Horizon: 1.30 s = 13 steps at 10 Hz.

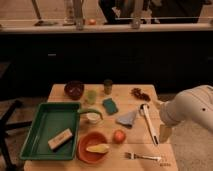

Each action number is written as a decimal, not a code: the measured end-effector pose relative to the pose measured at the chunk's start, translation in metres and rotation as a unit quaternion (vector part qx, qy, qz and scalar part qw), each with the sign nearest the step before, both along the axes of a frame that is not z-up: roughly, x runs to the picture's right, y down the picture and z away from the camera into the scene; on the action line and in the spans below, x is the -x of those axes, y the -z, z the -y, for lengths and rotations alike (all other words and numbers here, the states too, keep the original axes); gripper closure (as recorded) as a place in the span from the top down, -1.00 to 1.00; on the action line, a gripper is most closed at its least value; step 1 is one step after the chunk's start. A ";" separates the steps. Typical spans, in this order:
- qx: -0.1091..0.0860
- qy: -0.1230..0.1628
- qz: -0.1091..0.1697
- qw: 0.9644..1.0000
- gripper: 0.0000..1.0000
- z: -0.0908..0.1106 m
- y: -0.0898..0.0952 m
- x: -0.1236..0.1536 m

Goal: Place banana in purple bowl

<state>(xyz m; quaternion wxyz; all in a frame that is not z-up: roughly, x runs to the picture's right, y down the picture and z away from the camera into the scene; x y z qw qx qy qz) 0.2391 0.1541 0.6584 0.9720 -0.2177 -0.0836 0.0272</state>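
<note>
The pale-yellow banana (97, 148) lies inside the orange-red bowl (84, 151) at the front of the wooden table. The dark purple bowl (74, 89) stands at the table's back left corner with nothing seen in it. My white arm (192, 107) comes in from the right. Its gripper (164, 132) hangs just off the table's right edge, open and holding nothing. It is well to the right of the banana and far from the purple bowl.
A green tray (40, 131) holding a tan block (60, 138) fills the front left. Mid-table stand a white cup (93, 118), a green cup (91, 95), a dark can (108, 86), a teal sponge (110, 105), a grey cloth (127, 118), a round fruit (119, 136), a white-handled tool (149, 125) and a fork (142, 157).
</note>
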 end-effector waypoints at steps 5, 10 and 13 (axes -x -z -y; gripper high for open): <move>0.009 0.056 0.044 0.997 1.00 -0.036 0.024 0.068; 0.013 0.074 0.056 0.996 1.00 -0.050 0.030 0.082; 0.013 0.074 0.056 0.996 1.00 -0.050 0.030 0.082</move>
